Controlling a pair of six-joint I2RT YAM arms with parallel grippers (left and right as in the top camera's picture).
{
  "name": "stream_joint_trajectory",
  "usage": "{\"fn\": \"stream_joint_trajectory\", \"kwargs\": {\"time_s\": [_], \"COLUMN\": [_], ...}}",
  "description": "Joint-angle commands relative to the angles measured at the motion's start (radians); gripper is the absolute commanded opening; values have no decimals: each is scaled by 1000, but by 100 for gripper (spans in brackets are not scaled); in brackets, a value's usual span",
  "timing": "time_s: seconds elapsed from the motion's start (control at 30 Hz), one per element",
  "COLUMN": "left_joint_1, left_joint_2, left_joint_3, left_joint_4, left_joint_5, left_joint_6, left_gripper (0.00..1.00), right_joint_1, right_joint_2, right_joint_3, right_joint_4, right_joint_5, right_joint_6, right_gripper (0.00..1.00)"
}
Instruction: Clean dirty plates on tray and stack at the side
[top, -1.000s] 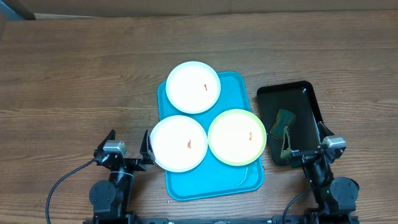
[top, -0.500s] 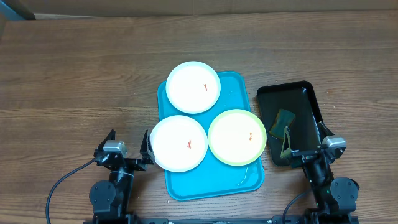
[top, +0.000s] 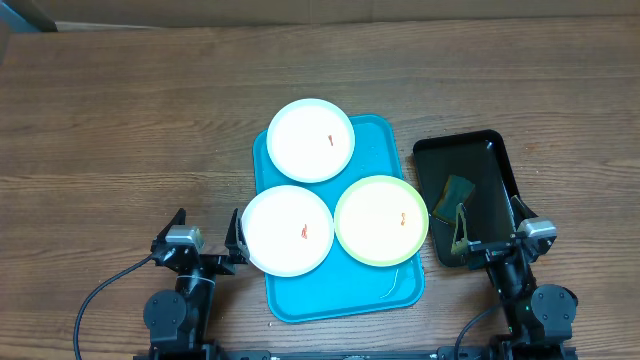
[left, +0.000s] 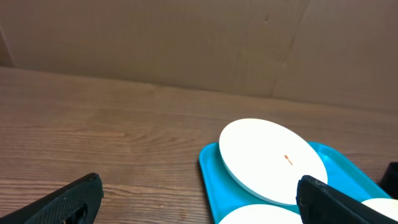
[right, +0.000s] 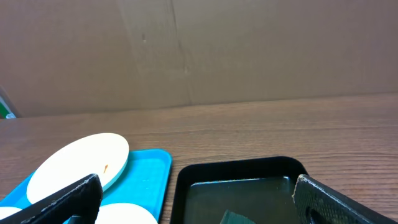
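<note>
On the blue tray (top: 345, 290), three smeared plates (top: 311, 140) lie unstacked.
Overhead, a red mark (top: 330, 141) is seen on each plate, a greenish sponge (top: 458, 190) in the black tray (top: 490, 160). At the left wrist, the left hand (left: 199, 185) is shown spread and empty; at the right wrist, the right hand (right: 196, 186) likewise. Cleaning is judged unstarted.

No writing, number or brand mark can be read in any view. The plates (top: 300, 150) carry only small red smears, not signs.
</note>
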Motion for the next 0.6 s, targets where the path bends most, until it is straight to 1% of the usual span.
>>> {"fn": "stream_joint_trajectory", "kwargs": {"time_s": [0.0, 0.13, 0.2, 0.3, 0.4, 0.47, 0.53, 0.57], "left_joint_1": [6, 6, 6, 6, 6, 6, 6, 6], "left_joint_2": [-4, -4, -4, -4, -4, -4, -4, -4], "left_joint_3": [-3, -3, -3, -3, -3, -3, -1, 1], "left_joint_4": [2, 7, 19, 39, 61, 109, 197, 221], "left_joint_5": [40, 95, 168, 291, 339, 360, 380, 379], "left_joint_6": [-100, -233, -266, -267, -267, -267, -267, -267], "left_gripper": [100, 100, 100, 100, 100, 100, 100, 100], "right_joint_1": [-4, -4, -4, -4, -4, -4, -4, -4], "right_joint_2": [-8, -8, -8, -8, -8, -8, -8, -8], "right_joint_3": [-10, -10, -10, -10, -10, -5, 19, 28], "right_joint_4": [4, 7, 23, 71, 125, 151, 149, 150], "right_joint_5": [2, -14, -78, -246, -403, -437, -436, -437], "right_joint_6": [3, 4, 4, 4, 13, 86, 162, 174], "right_gripper": [100, 100, 100, 100, 100, 100, 100, 100]}}
